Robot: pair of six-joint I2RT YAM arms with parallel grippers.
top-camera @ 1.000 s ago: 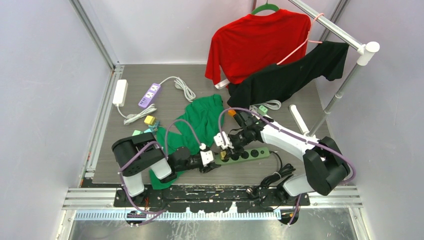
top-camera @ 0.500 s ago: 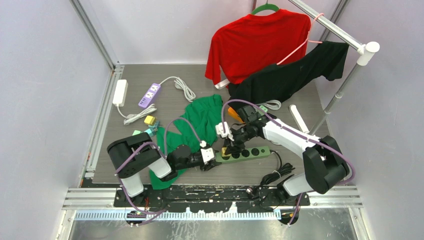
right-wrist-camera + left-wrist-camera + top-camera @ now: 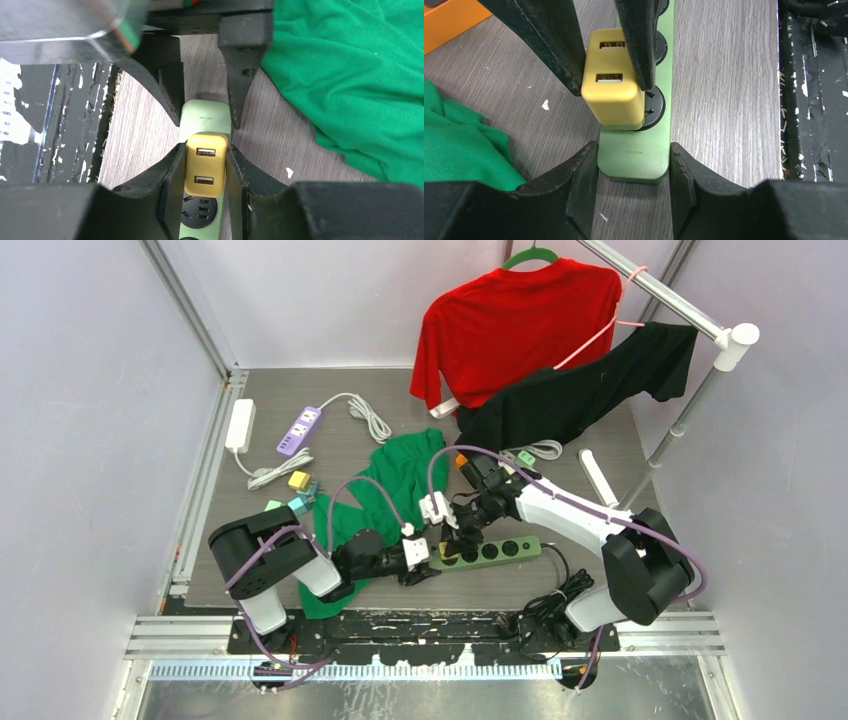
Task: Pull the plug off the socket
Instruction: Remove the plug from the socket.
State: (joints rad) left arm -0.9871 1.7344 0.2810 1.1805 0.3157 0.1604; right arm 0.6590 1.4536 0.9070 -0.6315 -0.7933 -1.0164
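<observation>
A green power strip (image 3: 500, 550) lies on the wooden table in front of the arms. A yellow USB plug (image 3: 614, 95) stands over its end socket (image 3: 655, 107); some socket holes show beside the plug. My left gripper (image 3: 634, 155) is shut on the strip's end (image 3: 634, 152), one finger on each side. My right gripper (image 3: 205, 155) is shut on the yellow plug (image 3: 205, 162), gripping its two sides, and a bare socket (image 3: 200, 212) shows just behind it. In the top view the two grippers meet at the strip's left end (image 3: 440, 550). The plug's prongs are hidden.
A green cloth (image 3: 400, 480) lies just left of the strip and under the left arm. The strip's black cable (image 3: 555, 590) coils near the right base. A purple strip (image 3: 300, 430), a white strip (image 3: 240, 425) and small blocks (image 3: 298, 480) lie far left. Red and black shirts (image 3: 520, 320) hang behind.
My right wrist has shifted a little left and up while still gripping the plug. My left gripper has stayed on the strip's end.
</observation>
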